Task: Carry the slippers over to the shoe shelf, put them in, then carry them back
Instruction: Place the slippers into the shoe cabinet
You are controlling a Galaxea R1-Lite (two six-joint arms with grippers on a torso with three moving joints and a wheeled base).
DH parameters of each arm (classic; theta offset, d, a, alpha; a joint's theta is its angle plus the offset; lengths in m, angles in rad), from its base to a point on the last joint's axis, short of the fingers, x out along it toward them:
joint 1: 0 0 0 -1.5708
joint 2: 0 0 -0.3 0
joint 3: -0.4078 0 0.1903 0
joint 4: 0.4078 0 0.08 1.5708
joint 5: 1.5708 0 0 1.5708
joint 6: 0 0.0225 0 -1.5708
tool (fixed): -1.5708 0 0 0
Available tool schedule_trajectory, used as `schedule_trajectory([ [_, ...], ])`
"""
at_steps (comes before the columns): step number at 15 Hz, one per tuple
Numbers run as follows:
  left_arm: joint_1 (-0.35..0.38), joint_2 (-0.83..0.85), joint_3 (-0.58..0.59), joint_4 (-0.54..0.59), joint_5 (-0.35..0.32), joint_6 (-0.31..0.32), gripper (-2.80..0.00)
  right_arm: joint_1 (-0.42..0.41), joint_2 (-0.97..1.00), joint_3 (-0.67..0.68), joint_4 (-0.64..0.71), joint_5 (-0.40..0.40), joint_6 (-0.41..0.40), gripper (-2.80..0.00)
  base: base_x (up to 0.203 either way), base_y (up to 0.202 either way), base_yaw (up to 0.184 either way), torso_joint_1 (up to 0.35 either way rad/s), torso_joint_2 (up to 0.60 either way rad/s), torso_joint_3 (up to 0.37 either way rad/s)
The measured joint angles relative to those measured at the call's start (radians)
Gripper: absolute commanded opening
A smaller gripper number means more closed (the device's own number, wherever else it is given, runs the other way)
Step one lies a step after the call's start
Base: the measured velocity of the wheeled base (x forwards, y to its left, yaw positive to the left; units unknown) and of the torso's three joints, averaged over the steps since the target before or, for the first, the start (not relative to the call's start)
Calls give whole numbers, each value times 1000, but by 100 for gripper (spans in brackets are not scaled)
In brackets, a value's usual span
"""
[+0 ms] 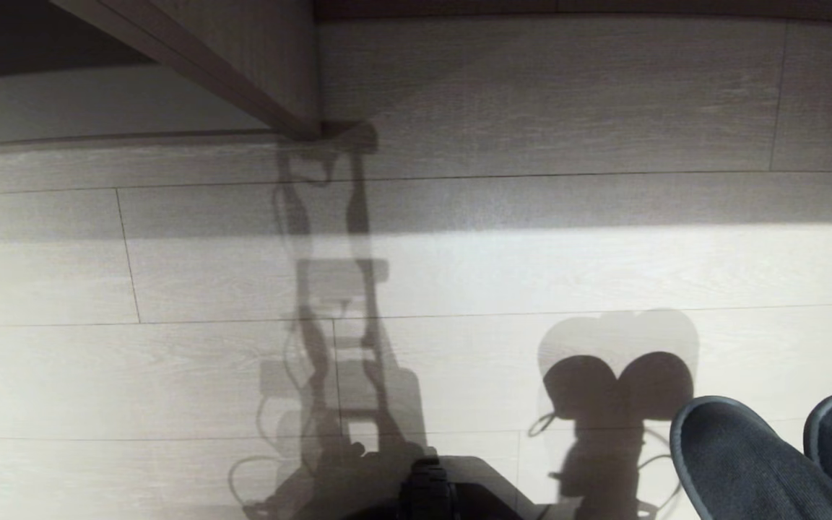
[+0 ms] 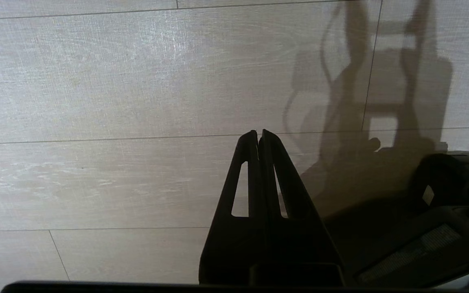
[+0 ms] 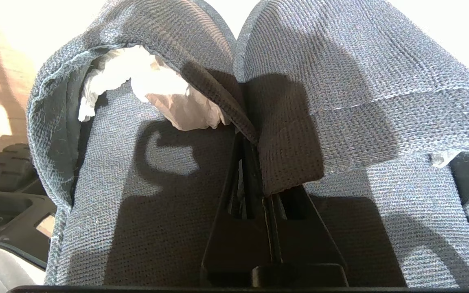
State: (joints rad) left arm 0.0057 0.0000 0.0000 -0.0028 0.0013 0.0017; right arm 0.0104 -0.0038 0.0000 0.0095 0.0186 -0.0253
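Keep the pinch firm on the inner edges of the pair of soft dark grey-blue fabric slippers (image 3: 307, 101) and carry level, toes forward, toward the low grey-brown wood-laminate shoe shelf (image 1: 243, 65) ahead on the left. Right gripper (image 3: 255, 162) low at the right, fingers clenched on both uppers, slippers off the pale plank floor (image 1: 170, 375). Left gripper (image 2: 259, 136) parked over the floor, fingers closed and empty.

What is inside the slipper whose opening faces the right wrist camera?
Crumpled white paper is stuffed into the toe of that one of the slippers, above its woven insole. How far in the paper reaches is hidden by the upper. The right pincer pinches both slippers' inner edges together.
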Motion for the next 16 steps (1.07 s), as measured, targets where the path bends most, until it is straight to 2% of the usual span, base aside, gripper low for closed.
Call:
schedule_trajectory([
  [10,0,0,0,0,0,-3,-280,0,0,0,0,0,0,-280,0,0,0,0,0,5],
  [16,0,0,0,0,0,-3,-280,0,1,0,0,1,1,-280,0,0,0,3,3,189],
])
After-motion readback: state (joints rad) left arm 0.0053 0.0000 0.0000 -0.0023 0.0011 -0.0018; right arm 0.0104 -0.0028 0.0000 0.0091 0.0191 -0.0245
